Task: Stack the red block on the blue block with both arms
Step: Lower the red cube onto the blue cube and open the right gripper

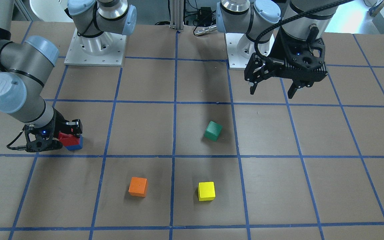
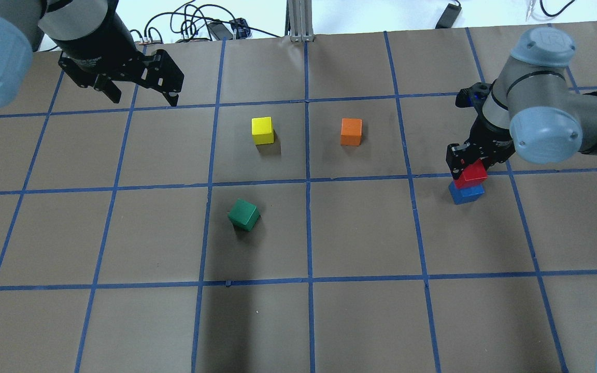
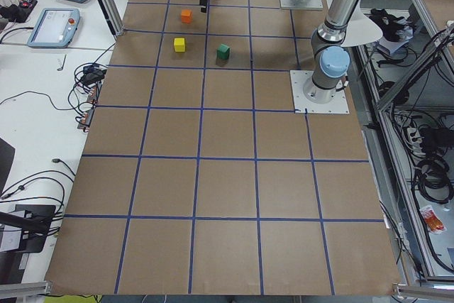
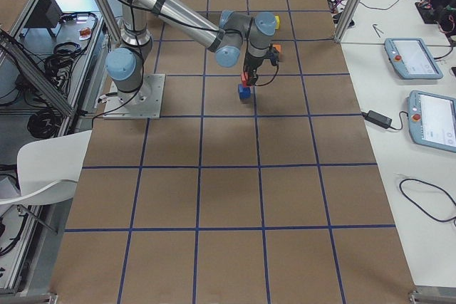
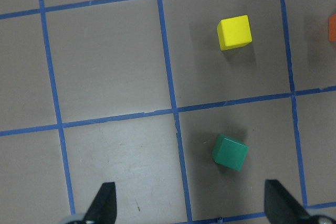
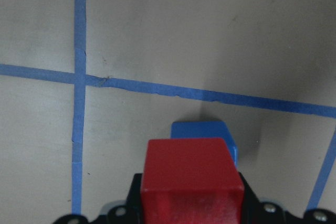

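Observation:
The red block (image 2: 472,173) is held in my right gripper (image 2: 468,161), which is shut on it. It sits directly over the blue block (image 2: 467,192), on it or just above it; I cannot tell whether they touch. The front view shows the same red block (image 1: 66,138) over the blue block (image 1: 76,144), with the right gripper (image 1: 69,132) around it. In the right wrist view the red block (image 6: 191,179) covers most of the blue block (image 6: 202,131). My left gripper (image 2: 143,96) is open and empty, raised above the table on my left side.
A green cube (image 2: 243,214), a yellow cube (image 2: 262,130) and an orange cube (image 2: 351,131) lie near the table's middle. The left wrist view shows the green cube (image 5: 230,152) and the yellow cube (image 5: 234,32) below the open fingers. Blue tape lines grid the brown table.

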### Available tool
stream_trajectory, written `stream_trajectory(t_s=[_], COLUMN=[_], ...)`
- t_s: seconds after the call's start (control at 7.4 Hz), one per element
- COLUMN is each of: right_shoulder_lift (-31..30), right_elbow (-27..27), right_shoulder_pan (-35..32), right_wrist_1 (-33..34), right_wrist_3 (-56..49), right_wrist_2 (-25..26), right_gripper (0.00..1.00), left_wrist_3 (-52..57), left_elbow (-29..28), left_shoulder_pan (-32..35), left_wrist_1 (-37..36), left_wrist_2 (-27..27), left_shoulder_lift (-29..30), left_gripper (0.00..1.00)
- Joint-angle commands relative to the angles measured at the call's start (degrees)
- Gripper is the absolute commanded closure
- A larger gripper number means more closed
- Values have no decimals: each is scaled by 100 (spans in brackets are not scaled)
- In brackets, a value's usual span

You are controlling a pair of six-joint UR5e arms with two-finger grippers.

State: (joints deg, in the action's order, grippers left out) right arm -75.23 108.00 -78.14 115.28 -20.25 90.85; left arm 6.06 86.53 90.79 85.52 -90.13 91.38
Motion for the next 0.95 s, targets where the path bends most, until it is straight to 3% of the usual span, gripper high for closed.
stream_trajectory(t_s=[0.0,0.81], right_shoulder_lift=[8,131], right_elbow=[19,19], right_shoulder_pan=[0,18], right_wrist_1=[3,161], right_wrist_3=[-260,-252], right_wrist_2=[161,178], right_gripper=[100,100], left_wrist_3=[0,0], left_elbow=[-13,-5], left_shoulder_pan=[0,0], left_wrist_1=[-9,-9], left_wrist_2=[4,4], left_shoulder_lift=[11,11], left_gripper=[0,0])
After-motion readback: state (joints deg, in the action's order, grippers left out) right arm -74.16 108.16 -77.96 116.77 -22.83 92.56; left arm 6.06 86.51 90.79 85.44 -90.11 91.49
